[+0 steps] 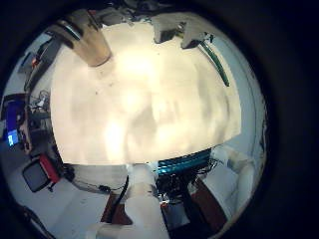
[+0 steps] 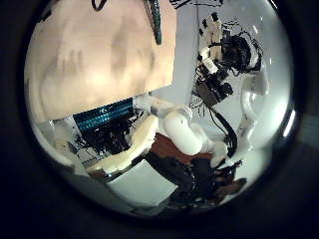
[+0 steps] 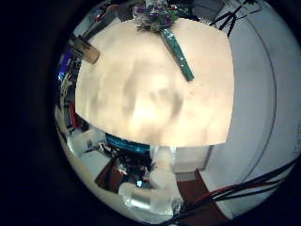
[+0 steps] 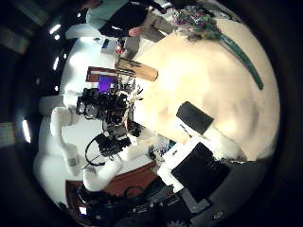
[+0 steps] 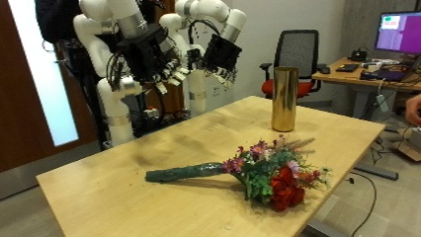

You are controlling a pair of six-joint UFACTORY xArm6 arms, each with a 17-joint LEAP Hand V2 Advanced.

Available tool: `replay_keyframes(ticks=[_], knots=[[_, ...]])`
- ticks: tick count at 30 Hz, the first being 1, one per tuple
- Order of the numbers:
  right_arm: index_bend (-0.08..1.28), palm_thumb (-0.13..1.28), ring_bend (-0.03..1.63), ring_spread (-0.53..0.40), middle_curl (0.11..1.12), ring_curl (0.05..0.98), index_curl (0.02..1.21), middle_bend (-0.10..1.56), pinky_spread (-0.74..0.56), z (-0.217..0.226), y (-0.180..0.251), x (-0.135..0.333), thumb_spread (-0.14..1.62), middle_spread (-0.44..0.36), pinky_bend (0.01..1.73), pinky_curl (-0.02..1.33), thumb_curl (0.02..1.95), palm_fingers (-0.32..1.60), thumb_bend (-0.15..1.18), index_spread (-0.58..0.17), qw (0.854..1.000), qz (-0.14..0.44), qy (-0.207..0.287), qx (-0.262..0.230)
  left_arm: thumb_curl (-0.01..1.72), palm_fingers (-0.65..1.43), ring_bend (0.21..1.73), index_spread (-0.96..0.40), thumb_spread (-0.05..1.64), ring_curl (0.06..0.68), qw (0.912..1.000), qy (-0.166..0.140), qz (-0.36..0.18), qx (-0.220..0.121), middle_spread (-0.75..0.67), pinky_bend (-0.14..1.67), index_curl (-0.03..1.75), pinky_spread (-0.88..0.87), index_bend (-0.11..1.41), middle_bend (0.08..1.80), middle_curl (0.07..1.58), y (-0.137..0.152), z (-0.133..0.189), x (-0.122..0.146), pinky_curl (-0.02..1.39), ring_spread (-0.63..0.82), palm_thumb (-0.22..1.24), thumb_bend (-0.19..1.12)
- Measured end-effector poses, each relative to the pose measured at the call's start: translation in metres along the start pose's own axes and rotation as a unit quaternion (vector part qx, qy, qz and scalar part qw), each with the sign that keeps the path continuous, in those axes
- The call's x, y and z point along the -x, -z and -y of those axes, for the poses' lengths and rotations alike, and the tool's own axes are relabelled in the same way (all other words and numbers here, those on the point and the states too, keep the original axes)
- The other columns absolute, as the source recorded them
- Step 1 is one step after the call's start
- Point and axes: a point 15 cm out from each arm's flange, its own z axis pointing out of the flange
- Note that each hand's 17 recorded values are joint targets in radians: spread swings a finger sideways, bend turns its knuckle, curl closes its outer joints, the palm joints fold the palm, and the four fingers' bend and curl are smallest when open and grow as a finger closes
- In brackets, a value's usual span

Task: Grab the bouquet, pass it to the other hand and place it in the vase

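In the outside view the bouquet [image 5: 270, 173] lies flat on the wooden table [image 5: 106, 178], with red and purple flowers and a green wrapped stem [image 5: 185, 174]. My right hand [image 5: 155, 61] and left hand [image 5: 217, 54] hang high above the table's back edge, open and holding nothing, away from both. The right little finger side palm view shows the bouquet [image 3: 167, 28] and vase [image 3: 87, 49]. The left little finger side palm view shows the vase [image 1: 90, 40] and the stem [image 1: 214, 60].
An office chair [image 5: 300, 54] and a desk with a monitor [image 5: 395, 35] stand behind the table. The right thumb side palm view shows the left hand [image 4: 109, 104] beside the vase [image 4: 142, 68]. The left thumb side palm view shows the right hand [image 2: 224, 55].
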Motion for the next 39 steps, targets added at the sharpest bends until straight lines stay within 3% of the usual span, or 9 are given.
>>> replay_keyframes(ticks=[12,15,19,25,27,28,29,30,39], knots=[[0.16,0.69,0.47,0.206,0.33,0.188,0.28,0.26,0.40,0.001,-0.003,-0.004,1.09,0.011,0.33,0.27,0.40,0.34,-0.02,-0.254,1.000,0.002,-0.008,0.003,0.31,0.16,0.48,0.32,0.90,0.197,1.0000,0.004,-0.001,-0.001,0.44,0.19,0.29,0.54,0.16,0.24,0.33,-0.002,0.001,0.003,0.31,0.56,0.43,-0.03],[0.16,0.69,0.48,0.206,0.34,0.187,0.27,0.28,0.40,0.001,-0.002,-0.007,1.09,0.070,0.33,0.27,0.40,0.34,-0.02,-0.253,1.000,0.001,-0.013,0.001,0.31,0.15,0.49,0.32,0.90,0.197,1.0000,0.001,0.000,0.000,0.43,0.20,0.29,0.54,0.16,0.23,0.33,-0.002,0.000,0.002,0.31,0.56,0.43,-0.03],[0.17,0.69,0.49,0.198,0.34,0.185,0.28,0.29,0.40,0.005,0.007,-0.014,1.09,0.077,0.32,0.26,0.40,0.35,-0.02,-0.255,0.999,-0.002,-0.032,-0.010,0.31,0.16,0.48,0.32,0.90,0.193,0.9999,-0.014,0.009,0.003,0.44,0.20,0.29,0.54,0.16,0.24,0.33,-0.004,-0.002,-0.003,0.31,0.57,0.43,-0.03],[0.16,0.69,0.52,0.187,0.34,0.182,0.28,0.30,0.41,0.032,0.015,-0.041,1.09,-0.038,0.34,0.26,0.40,0.40,-0.02,-0.264,0.997,-0.019,-0.072,0.001,0.31,0.15,0.49,0.32,0.90,0.198,0.9985,-0.036,0.042,0.007,0.42,0.20,0.29,0.53,0.16,0.22,0.33,-0.002,0.000,-0.003,0.31,0.56,0.43,-0.03],[0.16,0.70,0.54,0.160,0.33,0.184,0.28,0.29,0.40,0.040,0.016,-0.063,1.08,0.096,0.37,0.27,0.40,0.41,-0.02,-0.300,0.995,-0.027,-0.099,0.012,0.31,0.15,0.49,0.32,0.90,0.198,0.9976,-0.040,0.056,0.012,0.41,0.21,0.29,0.53,0.17,0.21,0.33,0.001,0.002,0.000,0.32,0.55,0.43,-0.03],[0.14,0.70,0.54,0.157,0.35,0.179,0.27,0.36,0.40,0.043,0.017,-0.074,1.08,0.085,0.36,0.26,0.40,0.43,-0.02,-0.270,0.993,-0.029,-0.113,0.014,0.32,0.15,0.49,0.32,0.90,0.198,0.9972,-0.043,0.060,0.012,0.42,0.21,0.29,0.52,0.16,0.21,0.33,0.003,0.003,0.000,0.32,0.54,0.43,-0.03],[0.13,0.70,0.57,0.155,0.34,0.190,0.26,0.32,0.41,0.045,0.015,-0.084,1.08,0.065,0.39,0.27,0.40,0.39,-0.02,-0.237,0.991,-0.029,-0.127,0.017,0.32,0.16,0.49,0.31,0.90,0.197,0.9970,-0.044,0.063,0.012,0.41,0.22,0.29,0.52,0.16,0.21,0.33,0.004,0.004,0.001,0.32,0.53,0.43,-0.03],[0.14,0.70,0.58,0.151,0.34,0.192,0.26,0.33,0.40,0.047,0.012,-0.091,1.08,0.132,0.41,0.27,0.40,0.39,-0.02,-0.176,0.990,-0.026,-0.138,0.023,0.32,0.16,0.50,0.31,0.90,0.201,0.9967,-0.045,0.066,0.011,0.40,0.22,0.29,0.51,0.16,0.21,0.33,0.005,0.005,0.002,0.32,0.53,0.43,-0.03],[0.17,0.71,0.57,0.153,0.35,0.177,0.27,0.34,0.37,0.072,-0.019,-0.137,1.08,0.123,0.42,0.27,0.40,0.34,-0.02,-0.166,0.978,-0.029,-0.201,0.047,0.31,0.16,0.51,0.30,0.91,0.199,0.9960,-0.062,0.062,0.017,0.39,0.23,0.28,0.50,0.16,0.22,0.33,0.002,-0.006,0.004,0.32,0.52,0.42,-0.03]])
